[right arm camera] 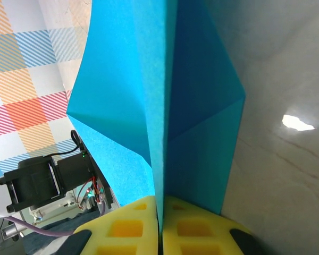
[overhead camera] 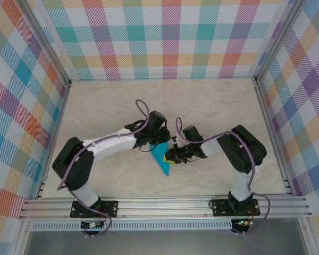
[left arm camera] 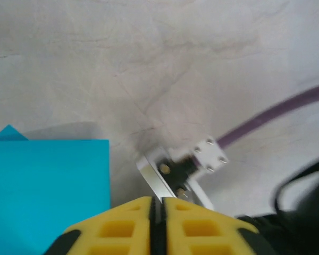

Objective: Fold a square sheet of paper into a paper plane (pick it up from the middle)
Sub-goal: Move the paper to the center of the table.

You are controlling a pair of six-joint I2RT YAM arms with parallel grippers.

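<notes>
Paper plane [right arm camera: 165, 106] hung near the middle of the table [overhead camera: 212, 106], pinched along its crease by the shut right gripper [right arm camera: 160, 226]. Just beyond, the left gripper [left arm camera: 158, 226] was closed on nothing; it might snag and unfold a flap.

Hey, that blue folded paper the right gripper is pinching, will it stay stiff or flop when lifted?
Probably fairly stiff lengthwise: the paper plane has a sharp centre crease, pinched by the right gripper. Its side flaps spread apart, so they may flex. It looks thin, so likely very light.
</notes>
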